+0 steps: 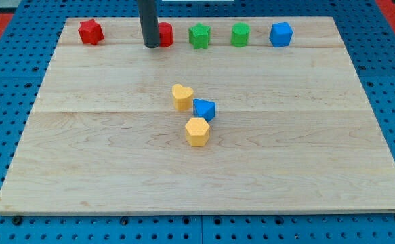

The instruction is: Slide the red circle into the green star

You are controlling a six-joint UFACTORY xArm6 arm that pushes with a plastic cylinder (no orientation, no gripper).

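- The small red circle block (164, 34) is found near the wooden board's (204, 183) top edge, partly hidden behind the dark rod.
- My tip (151, 45) is set against its left side; nothing is grasped, the rod only pushes.
- The green star block (199, 36) lies just beside, to the view's right.
- A straight, level push rightward is judged best, so the circle is not glanced off course.
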